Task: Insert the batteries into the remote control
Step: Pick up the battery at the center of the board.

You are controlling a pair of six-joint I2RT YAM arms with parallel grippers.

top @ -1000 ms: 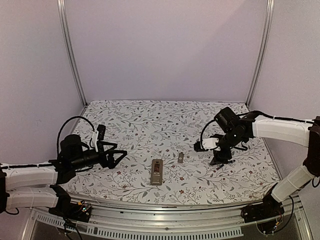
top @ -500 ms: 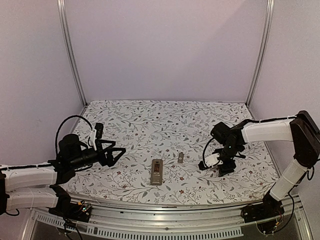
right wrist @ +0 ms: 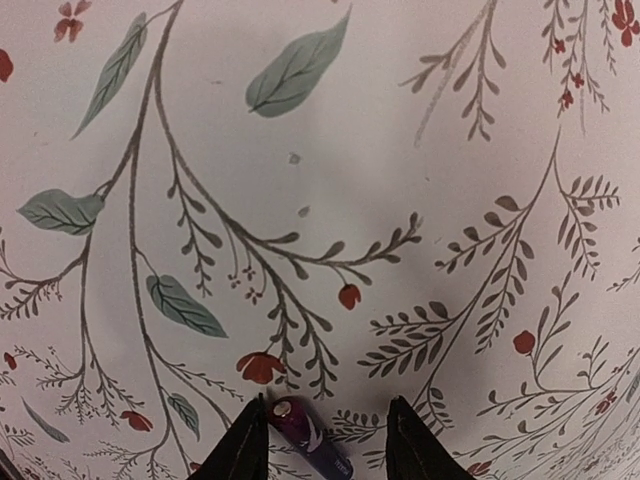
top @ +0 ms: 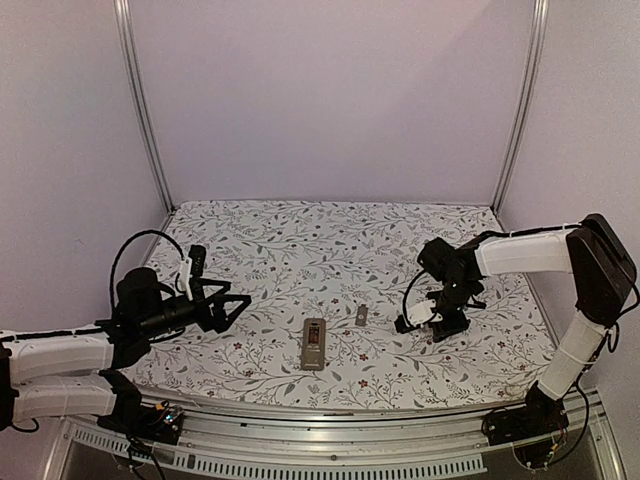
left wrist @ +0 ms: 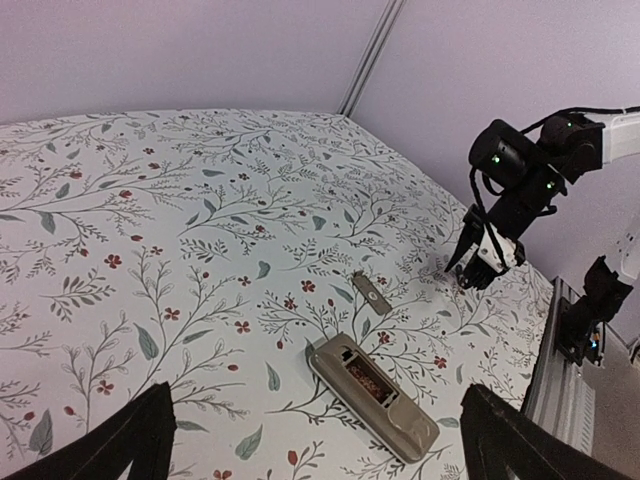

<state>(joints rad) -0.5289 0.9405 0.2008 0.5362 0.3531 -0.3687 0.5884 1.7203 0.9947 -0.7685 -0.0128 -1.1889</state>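
The remote control (top: 314, 343) lies back-up on the floral cloth at centre front, with its battery recess uncovered (left wrist: 375, 395). One dark purple battery (right wrist: 308, 440) lies on the cloth between the fingers of my right gripper (right wrist: 328, 402). It rests against the left finger, and a gap remains on the other side. That gripper (top: 438, 326) points down at the cloth, right of the remote. My left gripper (top: 238, 312) hovers wide open and empty, left of the remote. Its fingertips (left wrist: 150, 430) frame the remote in the wrist view. Another battery is visible in the remote's recess.
A small grey battery cover (top: 361, 317) lies on the cloth just right of the remote and behind it, also visible as the cover (left wrist: 371, 293) in the left wrist view. Metal frame posts (top: 140, 100) and walls enclose the table on three sides.
My right gripper has come down onto the cloth and its jaws have narrowed around the battery. The left arm has barely moved.
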